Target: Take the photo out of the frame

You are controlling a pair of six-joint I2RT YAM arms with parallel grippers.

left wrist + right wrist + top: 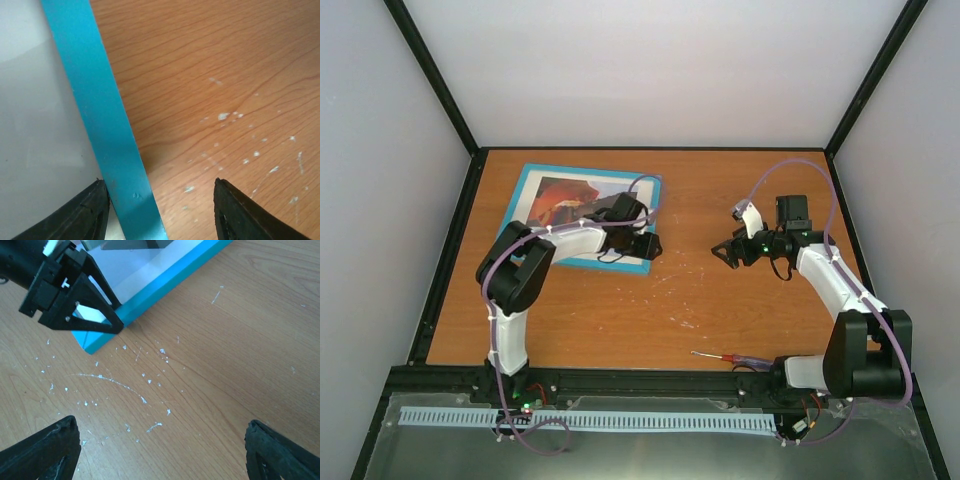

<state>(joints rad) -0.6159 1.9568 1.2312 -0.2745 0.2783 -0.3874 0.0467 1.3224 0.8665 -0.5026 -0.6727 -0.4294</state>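
The frame (90,90) lies flat and face up on the far left part of the bench (720,310). The photo (565,200) sits inside it, its red-orange balloon showing through the front, so nothing has been taken out yet. The left claw (160,182) hangs low over the frame's right-hand rail near the near corner. It is partly open and straddles the turquoise strip: one finger is over the white border (35,125) just inside the rail, and the other is over bare wood, well clear of the rail's outer edge. It has hold of nothing. That placement looks like the set-up for hooking the thin rail's inner edge with one finger, probably to drag the frame right and straighten it. The print can likely only come out from the back. The right claw (161,422) hovers above bare wood to the right, spread to its widest and empty, and faces the frame's corner. It seems placed to receive or steady the frame. A red-handled screwdriver (720,357) lies near the right arm's base, apart from all this.
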